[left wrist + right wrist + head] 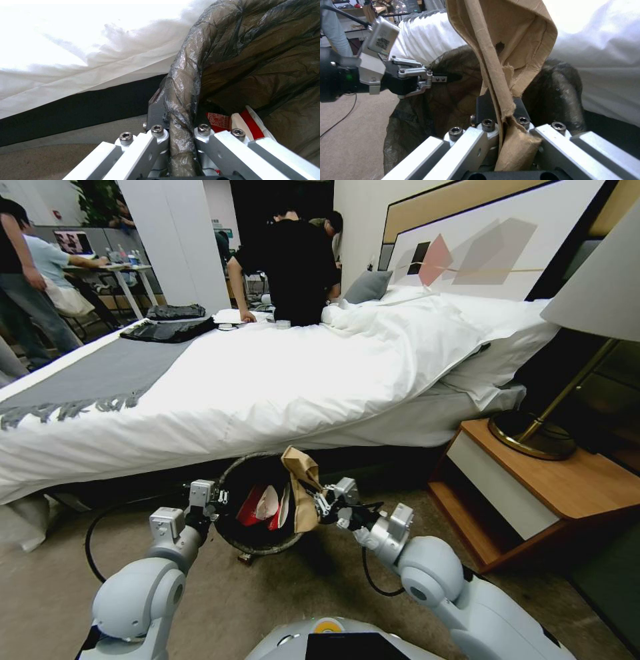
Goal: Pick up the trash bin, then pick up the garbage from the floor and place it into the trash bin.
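The trash bin (235,537), lined with a dark bag, is in front of the bed's edge. My left gripper (217,501) is shut on its left rim; in the left wrist view the bag-covered rim (182,95) runs between that gripper's (180,131) fingers. My right gripper (322,505) is shut on the garbage, a crumpled brown paper (301,487), which hangs over the right side of the bin's opening. The right wrist view shows the brown paper (506,50) pinched in the right gripper (502,120), with the bin's liner (560,85) behind. A red-and-white wrapper (261,507) (233,120) lies inside the bin.
A bed with a white duvet (300,373) stands right behind the bin. A wooden nightstand (533,487) with a brass lamp base (530,437) is to the right. A black cable (93,540) loops on the beige carpet floor (267,593) at left. People stand beyond the bed.
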`<state>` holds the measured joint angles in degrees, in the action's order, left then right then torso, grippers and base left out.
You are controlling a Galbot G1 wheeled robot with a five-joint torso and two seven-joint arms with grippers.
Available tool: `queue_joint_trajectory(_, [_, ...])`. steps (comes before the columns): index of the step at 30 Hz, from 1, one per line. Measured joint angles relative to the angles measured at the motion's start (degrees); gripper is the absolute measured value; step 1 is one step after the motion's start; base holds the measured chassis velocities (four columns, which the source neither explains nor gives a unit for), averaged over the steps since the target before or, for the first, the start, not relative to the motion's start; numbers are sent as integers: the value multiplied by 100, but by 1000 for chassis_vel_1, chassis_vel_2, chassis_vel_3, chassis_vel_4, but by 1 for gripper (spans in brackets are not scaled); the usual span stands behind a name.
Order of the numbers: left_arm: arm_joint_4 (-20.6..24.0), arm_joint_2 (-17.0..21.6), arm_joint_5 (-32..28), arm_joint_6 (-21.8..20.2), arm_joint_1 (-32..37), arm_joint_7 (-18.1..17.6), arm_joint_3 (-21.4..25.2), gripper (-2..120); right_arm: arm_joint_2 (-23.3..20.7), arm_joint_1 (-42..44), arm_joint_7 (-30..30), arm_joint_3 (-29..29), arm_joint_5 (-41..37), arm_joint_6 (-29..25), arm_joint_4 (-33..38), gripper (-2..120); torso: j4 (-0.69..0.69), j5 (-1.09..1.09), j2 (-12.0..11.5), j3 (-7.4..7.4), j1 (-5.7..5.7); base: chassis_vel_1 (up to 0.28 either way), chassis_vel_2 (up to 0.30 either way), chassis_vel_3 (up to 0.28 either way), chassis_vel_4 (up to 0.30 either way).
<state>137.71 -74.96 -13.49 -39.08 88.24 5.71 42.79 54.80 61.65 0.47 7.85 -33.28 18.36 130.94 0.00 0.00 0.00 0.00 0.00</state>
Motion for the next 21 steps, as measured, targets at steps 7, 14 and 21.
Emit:
queue_joint_trajectory(7, [0, -8, 55, -2, 42, 44, 11, 1, 122, -136, 101, 195, -4, 31, -116, 0, 0, 0, 0, 0, 0, 0, 0, 0, 0])
queue_joint_trajectory(14, [-1, -13, 87, -1, 62, 69, 14, 1, 183, -197, 134, 294, -1, 46, -164, 0, 0, 0, 0, 0, 0, 0, 0, 0, 0])
queue_joint_trajectory(21, [-2, -14, 93, 0, 64, 73, 12, 1, 208, -219, 145, 326, 1, 48, -194, 0, 0, 0, 0, 0, 0, 0, 0, 0, 0])
